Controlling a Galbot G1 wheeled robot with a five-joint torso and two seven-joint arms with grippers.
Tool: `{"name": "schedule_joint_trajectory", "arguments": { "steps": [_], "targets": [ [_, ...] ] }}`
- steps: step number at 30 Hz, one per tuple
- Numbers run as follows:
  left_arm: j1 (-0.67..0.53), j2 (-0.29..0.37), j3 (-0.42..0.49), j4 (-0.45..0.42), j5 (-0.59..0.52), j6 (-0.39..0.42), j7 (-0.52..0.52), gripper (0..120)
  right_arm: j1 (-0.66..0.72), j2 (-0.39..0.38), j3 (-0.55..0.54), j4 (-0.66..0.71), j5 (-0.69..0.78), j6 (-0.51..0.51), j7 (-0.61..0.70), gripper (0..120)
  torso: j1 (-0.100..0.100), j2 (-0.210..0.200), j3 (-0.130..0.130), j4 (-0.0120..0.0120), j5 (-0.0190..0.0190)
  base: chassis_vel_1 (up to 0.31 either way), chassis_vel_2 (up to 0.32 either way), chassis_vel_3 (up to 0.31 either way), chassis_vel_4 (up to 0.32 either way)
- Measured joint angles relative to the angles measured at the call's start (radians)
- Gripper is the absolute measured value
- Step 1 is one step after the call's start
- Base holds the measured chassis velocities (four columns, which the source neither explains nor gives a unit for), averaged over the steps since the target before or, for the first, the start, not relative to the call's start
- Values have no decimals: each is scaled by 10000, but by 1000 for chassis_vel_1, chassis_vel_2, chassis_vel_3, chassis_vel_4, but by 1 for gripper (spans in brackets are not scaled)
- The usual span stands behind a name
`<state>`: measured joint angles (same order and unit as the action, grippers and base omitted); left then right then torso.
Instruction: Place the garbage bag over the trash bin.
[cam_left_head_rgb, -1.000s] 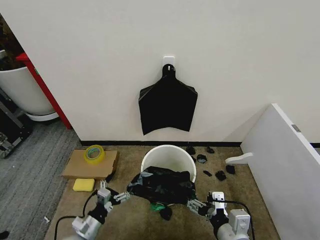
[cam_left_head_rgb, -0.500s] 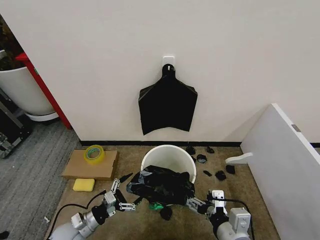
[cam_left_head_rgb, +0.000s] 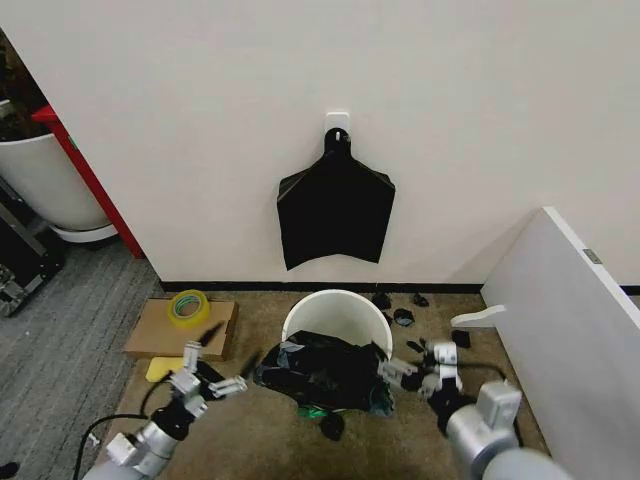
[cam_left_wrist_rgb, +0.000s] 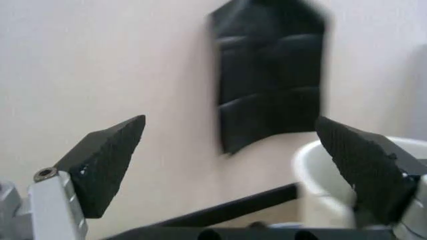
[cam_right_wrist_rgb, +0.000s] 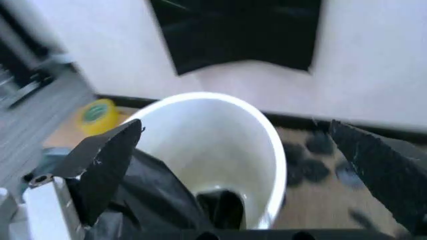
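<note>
Grey carpet (cam_left_head_rgb: 60, 370) runs along the left edge of the floor, with a large white planter pot (cam_left_head_rgb: 45, 180) standing at its far end by the wall. Next comes brown floor (cam_left_head_rgb: 270, 440), where a flat piece of cardboard (cam_left_head_rgb: 160, 335) lies near the wall's black skirting, carrying a roll of yellow tape (cam_left_head_rgb: 187, 307); a yellow sponge (cam_left_head_rgb: 158, 368) peeks out at the cardboard's near edge. Just in front of the sponge the left gripper (cam_left_head_rgb: 211, 375) hangs above the floor with its jaws spread wide and nothing between them, a little apart from the bag's left edge. In the left wrist view its two dark fingertips (cam_left_wrist_rgb: 107, 160) stand far apart.

At the middle of the floor the trash bin (cam_left_head_rgb: 337, 318) stands close to the wall, upright, its mouth seen from above. The garbage bag (cam_left_head_rgb: 322, 370) lies crumpled over the bin's near rim and spills onto the floor in front; it does not cover the far rim. A flat black fan-shaped bundle (cam_left_head_rgb: 335, 208) hangs on the wall above.

At the bag's right edge sits the right gripper (cam_left_head_rgb: 412, 370), jaws parted and holding nothing; whether it touches the plastic is unclear. Small black scraps (cam_left_head_rgb: 440, 350) dot the floor beyond it, and a white panel (cam_left_head_rgb: 575, 330) leans along the right edge.
</note>
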<state>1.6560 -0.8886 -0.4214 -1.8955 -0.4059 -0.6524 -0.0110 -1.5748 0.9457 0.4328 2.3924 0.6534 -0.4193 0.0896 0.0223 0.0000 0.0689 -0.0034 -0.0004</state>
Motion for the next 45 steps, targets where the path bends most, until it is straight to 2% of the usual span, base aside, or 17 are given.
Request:
{"name": "schedule_joint_trajectory", "arguments": {
  "steps": [1,2,5,6,10,13,16,20,25,29,35,37,38,40,43,44,45],
  "targets": [
    [44,-66,-29,-21,72,52,-166,100,80,-74,7,-47,37,-19,-91,100,0,0,0,2,1,0,0,0,0],
    [276,-340,-183,-141,223,331,-627,100,837,-717,-74,-571,350,-176,-755,100,0,0,1,8,12,0,0,0,0],
    [747,-889,-435,-450,193,753,-940,100,2394,-1584,-669,-1784,735,-596,-1651,100,0,-1,1,11,5,0,0,0,0],
    [747,-889,-435,-450,193,753,-940,100,2394,-1584,-669,-1784,735,-596,-1651,100,0,-1,1,11,5,0,0,0,0],
    [1337,-1706,-702,-802,-9,961,-966,100,4735,-2145,-1988,-3311,1053,-1134,-2939,100,1,0,1,11,4,0,0,0,0],
    [1696,-2173,-821,-1008,-132,990,-965,100,6106,-2154,-3142,-4236,1036,-1240,-3334,100,1,0,2,12,9,0,0,0,0],
    [1919,-2439,-858,-1124,-124,991,-948,100,6911,-2052,-3831,-4814,935,-1284,-3552,100,1,0,1,10,6,0,0,0,0],
    [2324,-2897,-878,-1354,67,960,-857,100,8701,-1587,-5398,-6340,495,-1303,-4034,100,1,0,1,10,7,0,0,0,0],
    [2368,-3175,-859,-1420,393,882,-775,100,9800,-1197,-6361,-7605,-69,-1120,-4649,100,1,-1,1,11,8,0,0,0,0],
    [2335,-3279,-842,-1526,429,901,-758,100,10280,-1200,-6892,-8104,-217,-1013,-4954,97,1,0,1,7,8,0,0,0,0],
    [2334,-3278,-825,-1574,431,911,-729,100,10599,-1038,-7379,-8797,-234,-819,-5218,70,0,0,-1,8,6,0,0,0,0],
    [2334,-3278,-825,-1574,431,911,-729,100,10599,-1038,-7379,-8797,-234,-819,-5218,70,0,0,-1,8,6,0,0,0,0],
    [2333,-3274,-823,-1575,426,907,-733,100,10603,-974,-7347,-8943,-155,-802,-5234,61,0,0,-1,7,5,0,0,0,0],
    [2334,-3272,-821,-1586,418,906,-734,100,10603,-964,-7317,-8992,-48,-808,-5239,52,0,0,-1,7,6,0,0,0,0],
    [2334,-3268,-813,-1588,412,906,-735,100,10601,-966,-7314,-8985,43,-843,-5239,44,0,0,-1,7,5,0,0,0,0],
    [2322,-3265,-800,-1589,405,905,-735,100,10578,-976,-7313,-8923,96,-877,-5239,37,0,0,-1,9,5,0,0,0,0],
    [2322,-3265,-800,-1589,405,905,-735,100,10578,-976,-7313,-8923,96,-877,-5239,37,0,0,-1,9,5,0,0,0,0]
  ]
}}
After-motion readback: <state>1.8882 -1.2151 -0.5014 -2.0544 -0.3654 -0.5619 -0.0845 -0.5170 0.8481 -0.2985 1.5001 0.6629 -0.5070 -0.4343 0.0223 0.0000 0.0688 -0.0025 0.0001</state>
